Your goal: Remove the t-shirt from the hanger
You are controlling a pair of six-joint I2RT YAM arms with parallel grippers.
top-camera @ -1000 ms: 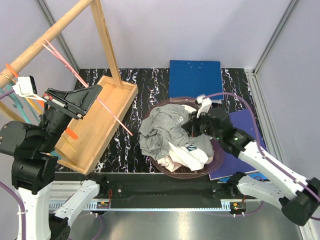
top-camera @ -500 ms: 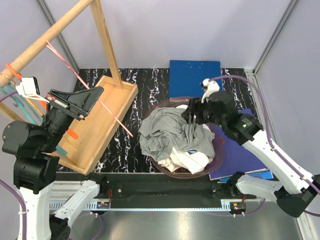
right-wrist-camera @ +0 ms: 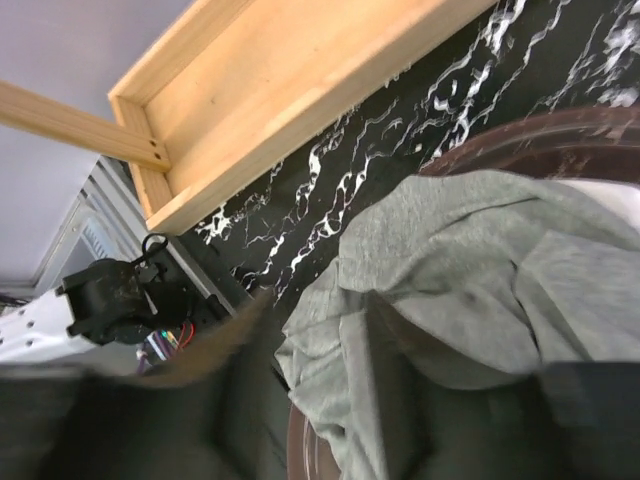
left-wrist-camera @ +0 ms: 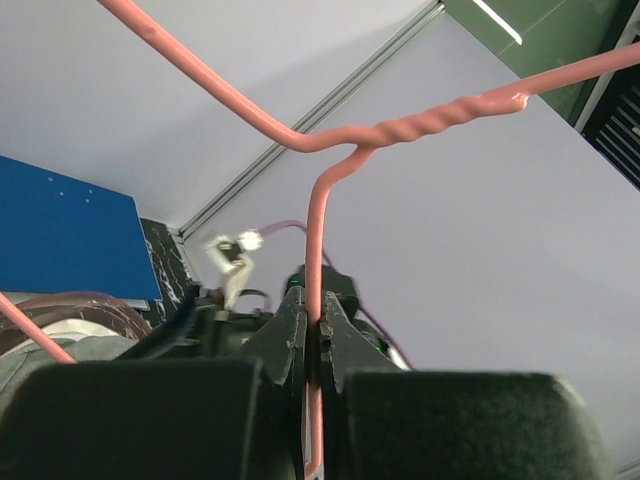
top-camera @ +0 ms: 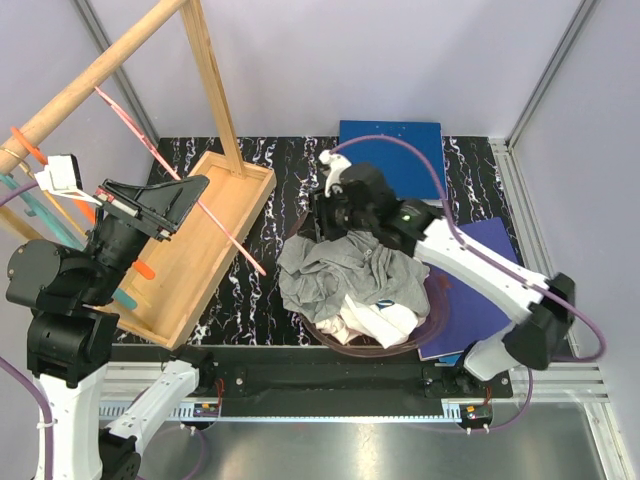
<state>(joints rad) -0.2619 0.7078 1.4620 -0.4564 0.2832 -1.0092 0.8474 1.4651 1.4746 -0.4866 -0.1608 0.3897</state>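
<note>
Clamping pink hanger (left-wrist-camera: 313, 230): left pincer (left-wrist-camera: 315, 330)

Grey t-shirt (top-camera: 335, 268) crumpled in heap, pink wire hanger (left-wrist-camera: 315, 230) bare

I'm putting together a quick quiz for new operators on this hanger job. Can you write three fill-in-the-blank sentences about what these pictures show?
1. The left hand is shut on one arm of a pink wire ____.
2. The t-shirt crumpled in the round basin is ____ in colour.
3. The right hand, open near the basin's far rim, holds ____.

Missing words: hanger; grey; nothing.
</note>
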